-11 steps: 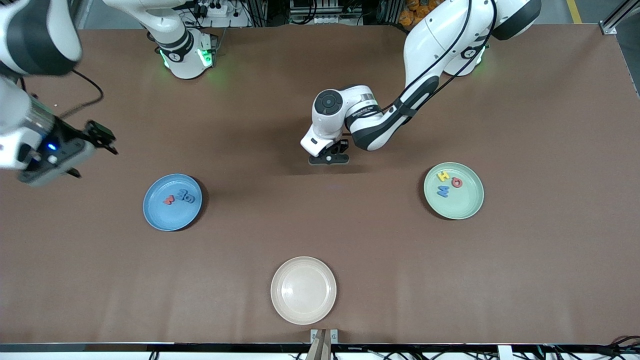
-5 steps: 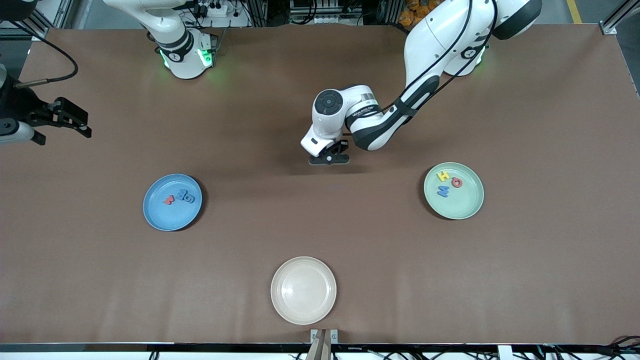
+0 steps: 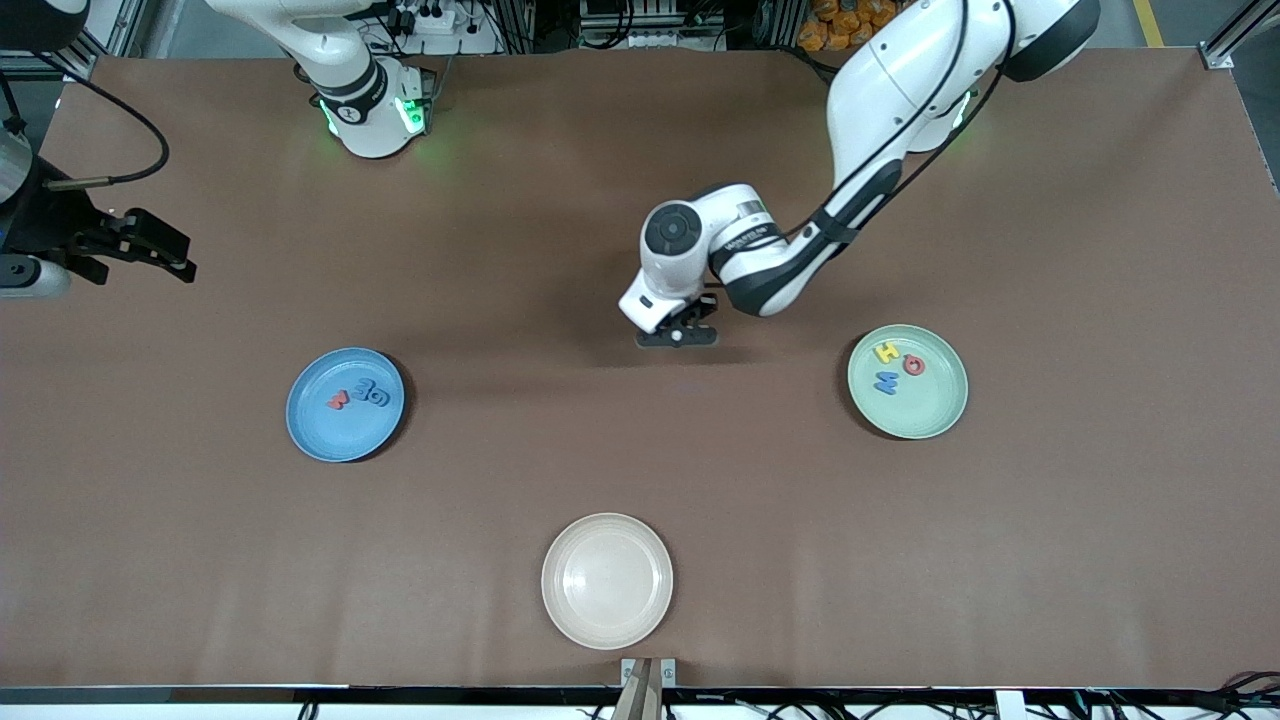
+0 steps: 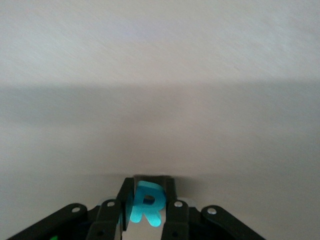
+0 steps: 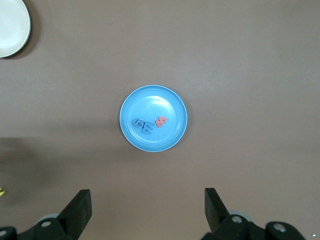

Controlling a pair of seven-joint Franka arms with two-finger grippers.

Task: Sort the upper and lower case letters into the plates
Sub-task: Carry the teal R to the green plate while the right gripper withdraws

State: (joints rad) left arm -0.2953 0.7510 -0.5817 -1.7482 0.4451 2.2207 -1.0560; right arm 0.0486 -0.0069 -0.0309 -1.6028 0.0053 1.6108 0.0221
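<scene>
My left gripper [image 3: 678, 338] is shut on a teal letter R [image 4: 146, 202] and holds it just over the bare table's middle, between the two plates. The blue plate [image 3: 318, 425] toward the right arm's end holds a red letter [image 3: 337, 400] and two blue letters [image 3: 374, 392]; it also shows in the right wrist view [image 5: 150, 142]. The mint green plate [image 3: 925, 412] toward the left arm's end holds a yellow H [image 3: 886, 352], a red letter [image 3: 913, 365] and a blue letter [image 3: 885, 381]. My right gripper [image 3: 150, 250] is open and empty, high over the table's edge at the right arm's end.
A cream-beige plate [image 3: 607, 580] lies empty near the front edge of the table, and its rim shows in the right wrist view [image 5: 10, 20]. A tiny yellow bit [image 5: 1, 191] shows at the edge of the right wrist view.
My left gripper has shifted with the teal R a little toward the mint green plate and the front camera. My right gripper has swung away from the blue plate toward the table's edge.
</scene>
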